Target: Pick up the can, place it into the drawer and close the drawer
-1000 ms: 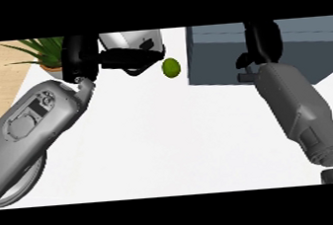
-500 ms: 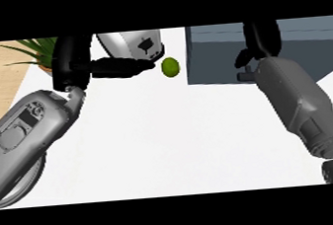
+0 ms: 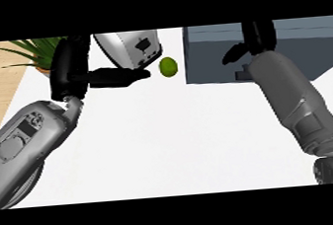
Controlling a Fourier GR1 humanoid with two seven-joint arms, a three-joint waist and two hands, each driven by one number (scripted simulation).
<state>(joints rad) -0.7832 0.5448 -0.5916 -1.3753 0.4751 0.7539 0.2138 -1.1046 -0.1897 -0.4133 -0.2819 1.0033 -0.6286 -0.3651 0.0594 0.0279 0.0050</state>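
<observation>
Well, from up top I saw the can (image 3: 168,67) lying on the white worktop (image 3: 171,139) – a small green oval from where I looked. It sat between a shiny silver toaster (image 3: 131,47) and the grey-blue drawer (image 3: 217,61), just beside both. Nothing was holding it.

The left hand (image 3: 86,74) was at the far left of the worktop, in front of the toaster. It was released, with straight fingers pointing away from me and the thumb stretched out sideways toward the can. The thumb tip came near the can, with a small gap between them.

The right hand (image 3: 255,43) was over the drawer, at the far edge of my view – I could not tell if it was released or clenched. I could not tell if the drawer stood open either.

A green plant (image 3: 29,52) stood behind the left hand.
</observation>
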